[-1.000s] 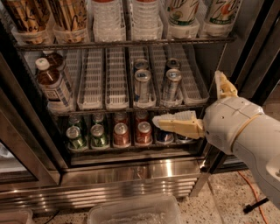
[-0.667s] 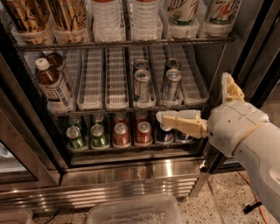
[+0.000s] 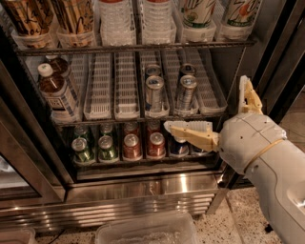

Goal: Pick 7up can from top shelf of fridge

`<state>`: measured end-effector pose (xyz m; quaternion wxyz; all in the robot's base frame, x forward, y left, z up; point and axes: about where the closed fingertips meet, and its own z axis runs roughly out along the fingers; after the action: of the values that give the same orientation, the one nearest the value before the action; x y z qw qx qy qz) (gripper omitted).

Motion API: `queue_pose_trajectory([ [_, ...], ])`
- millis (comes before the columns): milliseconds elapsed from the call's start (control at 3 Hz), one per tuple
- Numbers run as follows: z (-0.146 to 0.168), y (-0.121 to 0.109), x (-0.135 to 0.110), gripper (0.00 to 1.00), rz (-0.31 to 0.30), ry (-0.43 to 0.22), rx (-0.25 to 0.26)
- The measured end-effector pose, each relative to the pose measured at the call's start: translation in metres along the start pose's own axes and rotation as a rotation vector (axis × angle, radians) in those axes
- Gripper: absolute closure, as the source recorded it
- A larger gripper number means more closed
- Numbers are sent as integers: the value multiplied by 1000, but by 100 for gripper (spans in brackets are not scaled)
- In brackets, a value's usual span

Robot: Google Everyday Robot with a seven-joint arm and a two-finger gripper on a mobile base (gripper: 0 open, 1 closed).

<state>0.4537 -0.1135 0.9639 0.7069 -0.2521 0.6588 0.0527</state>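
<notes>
— How many 7up cans [image 3: 198, 13] are on the top shelf [image 3: 143, 48]?
— Two, next to two clear bottles [image 3: 114, 19] and two tan cans [image 3: 71, 16].
— And the middle rack [image 3: 143, 118]?
— Two brown bottles [image 3: 55, 93] and four silver-blue cans [image 3: 154, 91].
— The bottom rack [image 3: 143, 162]?
— Two green cans [image 3: 82, 150] in front, two red cans [image 3: 132, 147]; the rest I cannot count. One tool [image 3: 205, 102] hangs before it at the right, fingers spread.
</notes>
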Motion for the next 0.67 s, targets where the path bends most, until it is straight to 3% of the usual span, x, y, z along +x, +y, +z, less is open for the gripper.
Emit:
queue_pose_trajectory([
  [333,1,2,-2,0,-20,-3,0],
  [667,-2,-6,-6,0,13,-12,32],
])
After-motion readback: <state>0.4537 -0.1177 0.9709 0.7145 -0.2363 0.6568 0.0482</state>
